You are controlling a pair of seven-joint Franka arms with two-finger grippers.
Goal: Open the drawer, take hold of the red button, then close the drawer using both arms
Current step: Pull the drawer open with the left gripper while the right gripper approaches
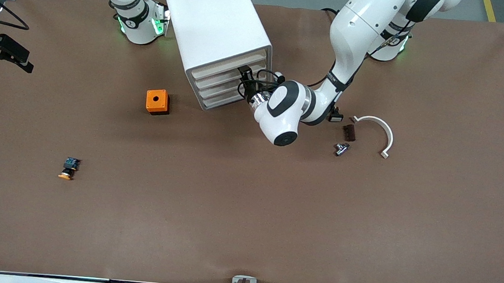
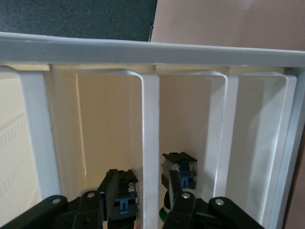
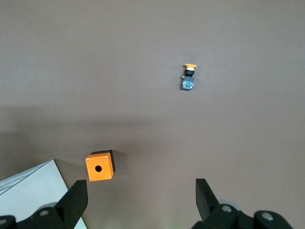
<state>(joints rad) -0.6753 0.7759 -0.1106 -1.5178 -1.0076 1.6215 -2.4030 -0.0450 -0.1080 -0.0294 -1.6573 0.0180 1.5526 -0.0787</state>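
Observation:
The white cabinet (image 1: 216, 26) stands near the robots' bases, and its four stacked drawers (image 1: 221, 79) all look pushed in. My left gripper (image 1: 244, 83) is at the drawer fronts. In the left wrist view it (image 2: 143, 191) is open, with one finger on each side of a white drawer edge (image 2: 151, 143) and a gap to both. Two black-and-blue button bodies (image 2: 125, 195) (image 2: 180, 169) lie inside; no red cap shows. My right gripper (image 3: 143, 200) is open and empty, high over the table beside the cabinet, and at the left edge of the front view.
An orange box with a round hole (image 1: 157, 101) (image 3: 100, 166) sits beside the cabinet. An orange-capped button (image 1: 68, 168) (image 3: 189, 78) lies nearer the front camera. A white curved piece (image 1: 381, 129), a dark block (image 1: 349, 132) and a small metal part (image 1: 341, 148) lie toward the left arm's end.

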